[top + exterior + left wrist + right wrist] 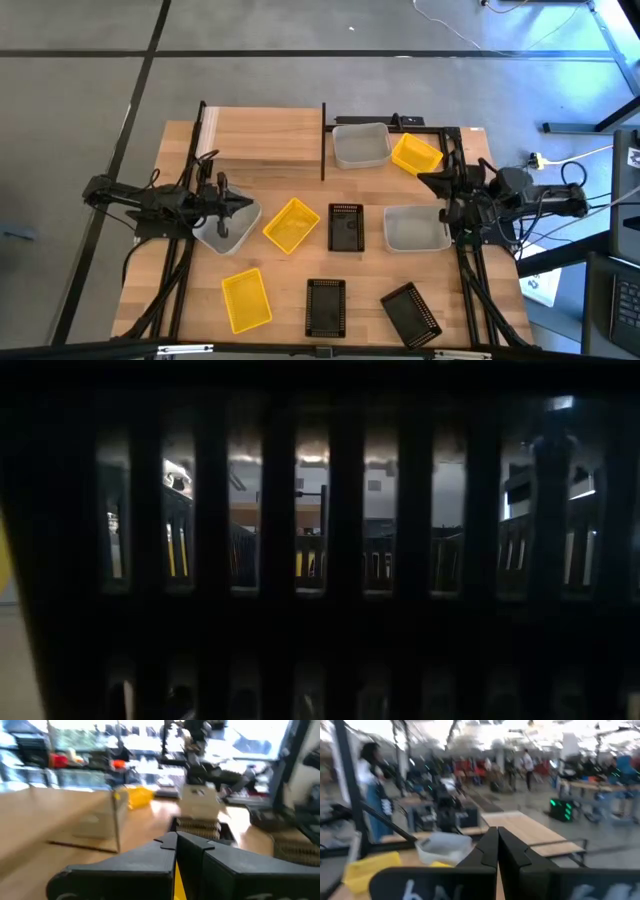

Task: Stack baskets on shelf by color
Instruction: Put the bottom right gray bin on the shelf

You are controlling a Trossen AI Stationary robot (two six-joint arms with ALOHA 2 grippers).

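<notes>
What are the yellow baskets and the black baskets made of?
Yellow baskets: probably smooth moulded plastic, going by the even bright colour and thin walls. Black baskets: probably plastic too, matte, with walls and floor full of small holes.

Black perforated basket (320, 530) filling view

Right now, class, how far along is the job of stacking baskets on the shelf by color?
Barely begun. Done: nothing yet; the shelf is empty. In hand: nothing; the left gripper and right gripper have their jaws shut, empty. Left: all nine baskets on the tabletop.
</notes>
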